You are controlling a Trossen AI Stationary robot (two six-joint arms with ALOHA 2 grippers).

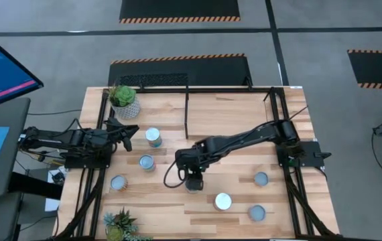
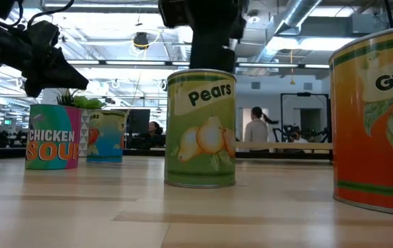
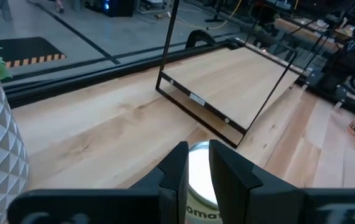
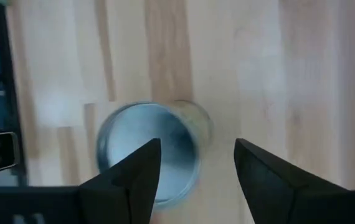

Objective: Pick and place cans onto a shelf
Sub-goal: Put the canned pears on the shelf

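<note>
We see even, bright overhead illumination in the high view; the table (image 1: 231, 114) shows only soft, short shadows. In the low view, ceiling lights (image 2: 141, 41) at 12 o'clock glow against the dark arm silhouettes. The orange can (image 2: 379, 117) at 3 o'clock is cropped and soft, while the Pears can (image 2: 200, 127) is sharp. In the right wrist view, the silvery can top (image 4: 146, 149) is blurred and washed out, and the wood is pale with glare

We saw a light wooden table (image 1: 231, 120) framed by black rods. Cans (image 1: 153, 136) stood scattered across it, with one potted plant (image 1: 123, 99) at a far corner and another (image 1: 119, 224) at the near edge.
</note>
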